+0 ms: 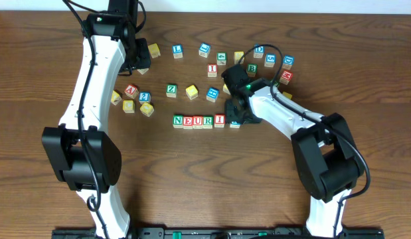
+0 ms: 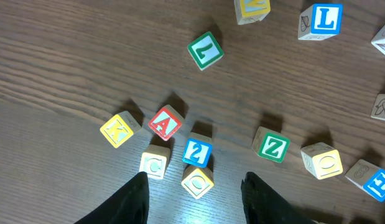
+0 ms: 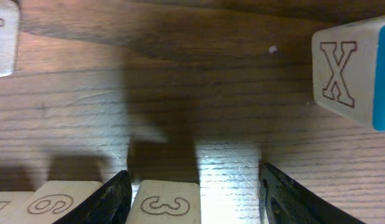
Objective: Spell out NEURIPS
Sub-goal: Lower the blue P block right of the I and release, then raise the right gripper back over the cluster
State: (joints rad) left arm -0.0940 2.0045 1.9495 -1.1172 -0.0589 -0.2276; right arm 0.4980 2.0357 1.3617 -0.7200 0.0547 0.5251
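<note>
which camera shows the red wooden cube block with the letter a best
The left wrist view: the red wooden A block sits large and unobstructed, letter clearly readable. The overhead view shows the block small and harder to read. The right wrist view does not show it.

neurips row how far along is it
Done: the row reads N, E, U, R, I in order. In hand: the right gripper straddles a sixth block at the row's right end, with a gap beside one finger; its top letter is hidden. Left: confirming that P, then S. The left gripper hangs open over loose blocks.
</note>
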